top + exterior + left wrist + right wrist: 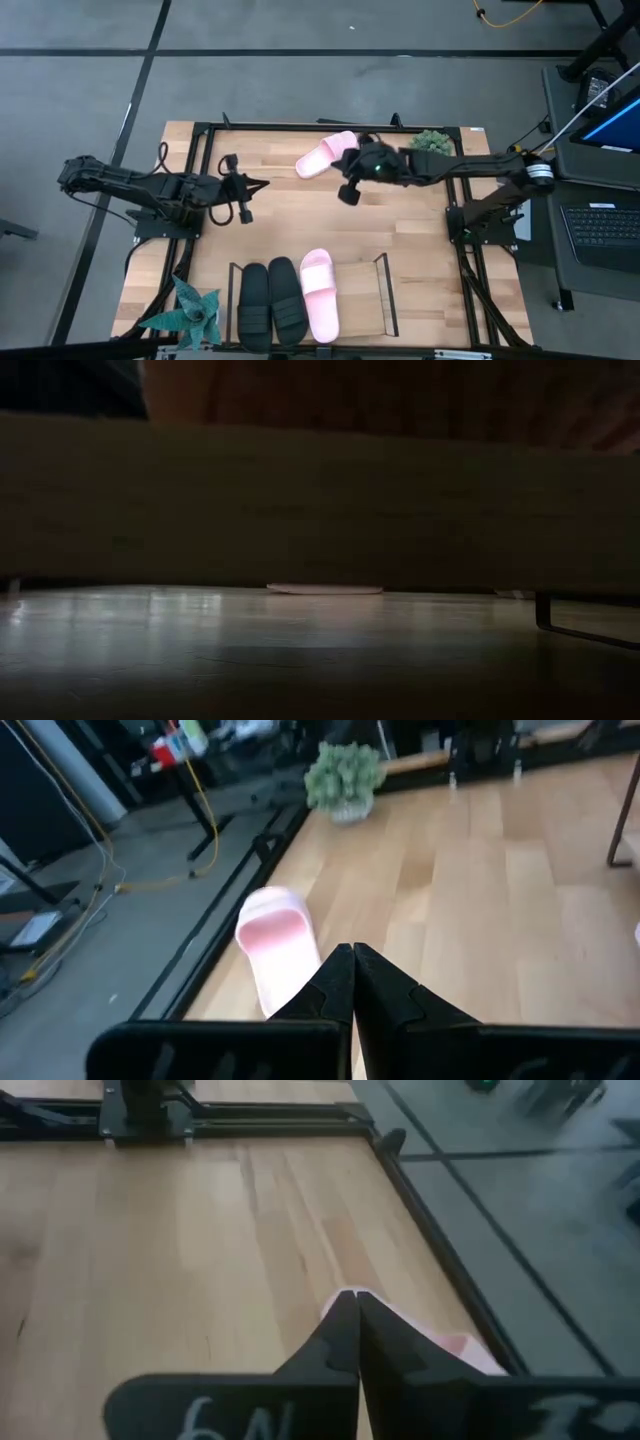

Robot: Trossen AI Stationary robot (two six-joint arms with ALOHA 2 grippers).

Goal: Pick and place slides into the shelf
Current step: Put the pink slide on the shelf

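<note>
Right fingers (355, 1302) are closed above the pink slide (327, 156) at the surface's (400, 230) far edge — left fingers (352, 956) are pressing together, empty.

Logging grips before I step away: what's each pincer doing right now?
Left pincer: closed, empty.
Right pincer: closed, above the pink slide; grip unclear.

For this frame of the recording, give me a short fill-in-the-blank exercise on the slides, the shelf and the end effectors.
1. The shelf holds two black slides and ____ pink slide(s).
2. The loose pink slide lies on the table next to the ____ end effector.
3. The left end effector has its fingers ____.
4. The number of open slots left in the shelf is ____.

Missing words: one; right; shut; one
</note>
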